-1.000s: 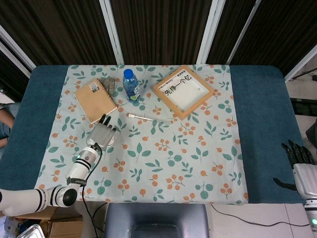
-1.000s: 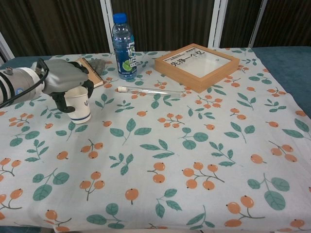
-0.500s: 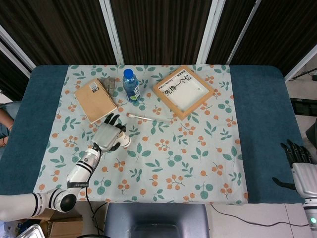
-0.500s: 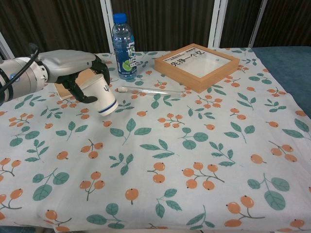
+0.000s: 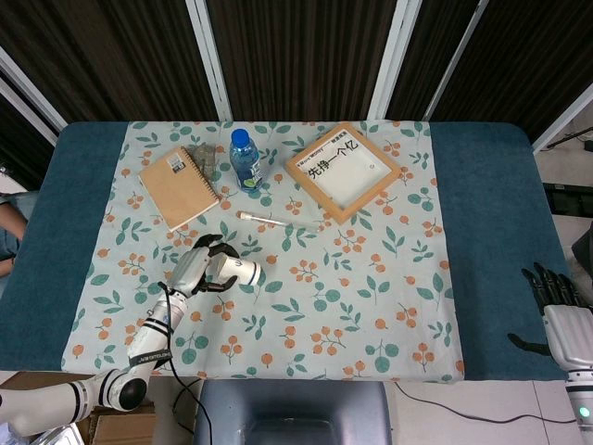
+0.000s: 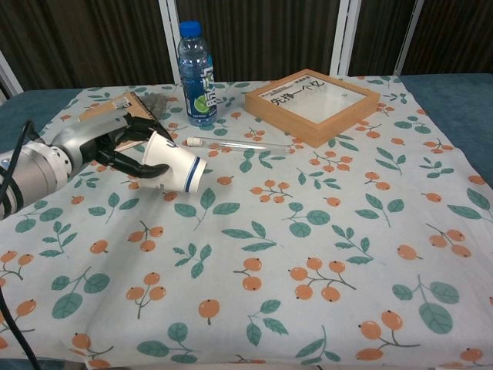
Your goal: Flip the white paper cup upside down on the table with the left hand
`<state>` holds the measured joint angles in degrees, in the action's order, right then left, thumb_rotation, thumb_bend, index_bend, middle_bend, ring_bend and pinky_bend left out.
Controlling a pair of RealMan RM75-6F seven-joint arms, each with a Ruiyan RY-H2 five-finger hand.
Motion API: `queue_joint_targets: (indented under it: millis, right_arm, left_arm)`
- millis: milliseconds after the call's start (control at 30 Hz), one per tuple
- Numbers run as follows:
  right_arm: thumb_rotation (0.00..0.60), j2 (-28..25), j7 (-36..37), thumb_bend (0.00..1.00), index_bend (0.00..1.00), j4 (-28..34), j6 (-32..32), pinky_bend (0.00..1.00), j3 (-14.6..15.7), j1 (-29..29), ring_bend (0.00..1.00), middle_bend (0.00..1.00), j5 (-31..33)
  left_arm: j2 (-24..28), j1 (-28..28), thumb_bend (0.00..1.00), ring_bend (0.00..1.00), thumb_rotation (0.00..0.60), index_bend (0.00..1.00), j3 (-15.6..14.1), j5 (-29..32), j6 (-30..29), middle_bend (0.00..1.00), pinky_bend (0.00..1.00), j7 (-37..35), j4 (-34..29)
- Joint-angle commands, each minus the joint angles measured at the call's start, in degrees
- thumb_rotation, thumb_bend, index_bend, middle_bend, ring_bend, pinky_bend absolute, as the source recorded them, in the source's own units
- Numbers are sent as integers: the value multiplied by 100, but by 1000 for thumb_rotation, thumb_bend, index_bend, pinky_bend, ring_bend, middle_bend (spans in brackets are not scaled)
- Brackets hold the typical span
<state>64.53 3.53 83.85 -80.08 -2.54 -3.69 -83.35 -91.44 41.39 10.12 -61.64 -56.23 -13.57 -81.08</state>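
My left hand (image 6: 115, 146) grips the white paper cup (image 6: 174, 165), fingers wrapped around its mouth end. The cup is lifted off the table (image 5: 482, 232) and tipped on its side, roughly level, its base pointing away from my palm toward the right edge. It is white with a dark blue band near the base, and some small dark print shows on its wall; I cannot read the print. The wall looks round and uncrushed where it shows. The cup hangs over the left half of the floral tablecloth (image 5: 371, 297), nearer the front edge than the back.

My right hand (image 5: 556, 297) shows only in the head view, off the table's front right corner, holding nothing, its dark fingers extended and apart.

Other items on the cloth:
- A thin clear tube (image 6: 235, 142) lies flat just behind the cup's base, well clear of it.
- A brown spiral notebook (image 5: 179, 187) lies toward the back left, behind my left hand.
- A small grey lump (image 5: 204, 156) sits at the notebook's far corner; I cannot tell what it is.
- A water bottle (image 6: 197, 77) with a blue cap stands upright near the back edge.
- A wooden framed board (image 5: 343, 171) with printed characters lies flat, back centre.
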Motion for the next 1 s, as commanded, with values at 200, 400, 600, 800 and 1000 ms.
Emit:
queue_joint_targets:
  millis: [200, 400, 600, 800, 1000]
  right_arm:
    - [600, 40, 12, 197, 0, -25, 48, 0, -2, -27, 0, 0, 12]
    - [600, 24, 15, 196, 0, -5, 26, 0, -7, -22, 0, 0, 13]
    - [600, -9, 35, 197, 0, 13, 19, 0, -15, -16, 0, 0, 28]
    - [600, -14, 67, 197, 0, 5, 20, 0, -11, -25, 0, 0, 7]
    - [600, -3, 102, 196, 0, -16, 28, 0, -10, -24, 0, 0, 13]
  left_arm:
    - [-388, -403, 349, 60, 600, 404, -88, -778, 120, 409, 0, -1336, 765]
    - [-443, -429, 352, 0, 600, 233, -148, -1028, 273, 231, 0, -1679, 1022]
    - [-447, -436, 351, 0, 600, 143, -173, -1160, 399, 148, 0, -1816, 1100]
    - [-362, -439, 352, 0, 600, 78, -218, -1359, 320, 93, 0, -1572, 1081]
    - [-261, -443, 344, 0, 600, 38, -236, -1490, 206, 43, 0, -1360, 985]
